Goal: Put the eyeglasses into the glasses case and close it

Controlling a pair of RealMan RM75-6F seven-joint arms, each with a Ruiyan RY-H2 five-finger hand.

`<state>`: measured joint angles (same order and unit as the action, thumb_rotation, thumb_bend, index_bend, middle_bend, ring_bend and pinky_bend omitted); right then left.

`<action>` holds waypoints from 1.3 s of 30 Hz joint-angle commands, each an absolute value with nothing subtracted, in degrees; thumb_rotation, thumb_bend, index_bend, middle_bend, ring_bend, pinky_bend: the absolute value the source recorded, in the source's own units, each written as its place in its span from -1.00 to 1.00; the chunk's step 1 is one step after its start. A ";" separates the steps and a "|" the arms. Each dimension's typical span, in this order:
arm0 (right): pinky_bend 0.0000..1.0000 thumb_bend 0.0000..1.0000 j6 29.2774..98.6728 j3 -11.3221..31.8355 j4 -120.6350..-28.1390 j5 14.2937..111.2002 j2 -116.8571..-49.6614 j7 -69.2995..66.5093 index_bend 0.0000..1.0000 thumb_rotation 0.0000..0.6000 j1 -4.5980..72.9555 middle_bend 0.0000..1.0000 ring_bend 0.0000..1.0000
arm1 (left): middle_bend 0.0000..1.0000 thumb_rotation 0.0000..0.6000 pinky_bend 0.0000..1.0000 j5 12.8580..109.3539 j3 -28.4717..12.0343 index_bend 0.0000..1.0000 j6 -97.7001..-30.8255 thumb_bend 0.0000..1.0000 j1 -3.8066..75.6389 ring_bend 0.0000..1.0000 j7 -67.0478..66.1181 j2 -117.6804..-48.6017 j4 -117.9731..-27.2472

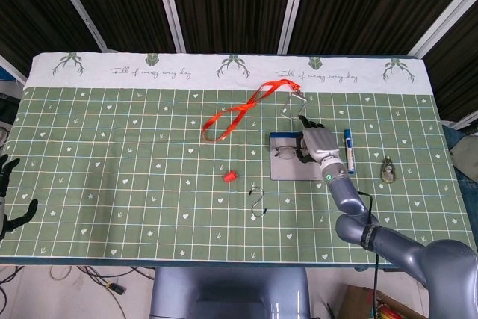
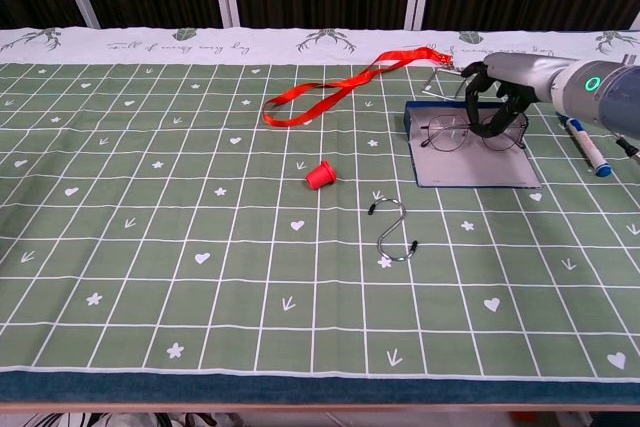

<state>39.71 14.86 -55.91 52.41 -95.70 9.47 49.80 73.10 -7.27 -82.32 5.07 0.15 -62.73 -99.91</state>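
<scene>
The glasses case point(image 1: 292, 168) point(image 2: 474, 163) lies open and flat, grey with a blue far edge, right of the table's middle. Thin-framed eyeglasses point(image 1: 284, 152) point(image 2: 441, 134) sit low over the case's far half, lenses facing the chest camera. My right hand point(image 1: 317, 143) point(image 2: 497, 105) grips them at the middle, by the bridge, its fingers curled around the frame. Whether the frame touches the case I cannot tell. My left hand point(image 1: 9, 193) hangs off the table's left edge with its fingers apart and nothing in it.
A red lanyard point(image 1: 237, 113) point(image 2: 340, 88) with a metal clip point(image 1: 293, 102) point(image 2: 445, 81) lies behind the case. A small red cap point(image 1: 229, 176) point(image 2: 320, 175) and an S-hook point(image 1: 258, 201) point(image 2: 396, 232) lie in front-left. A blue marker point(image 1: 348, 150) point(image 2: 583, 140) lies right of the case.
</scene>
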 commanded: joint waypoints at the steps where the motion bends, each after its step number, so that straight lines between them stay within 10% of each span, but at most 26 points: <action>1: -0.64 0.02 39.76 15.14 -55.15 53.60 -96.27 8.35 0.31 1.00 50.00 -0.96 -0.71 | -1.00 1.00 -1.00 73.00 -7.31 -0.81 -82.25 -0.32 5.08 -1.00 0.18 -62.72 -99.90; 39: -0.64 0.02 36.05 16.55 -50.81 50.62 -97.90 10.58 0.01 1.00 52.35 -0.98 -0.74 | -1.00 1.00 -1.00 72.89 -7.43 -0.80 -82.34 -0.32 5.00 -1.00 0.08 -62.78 -100.02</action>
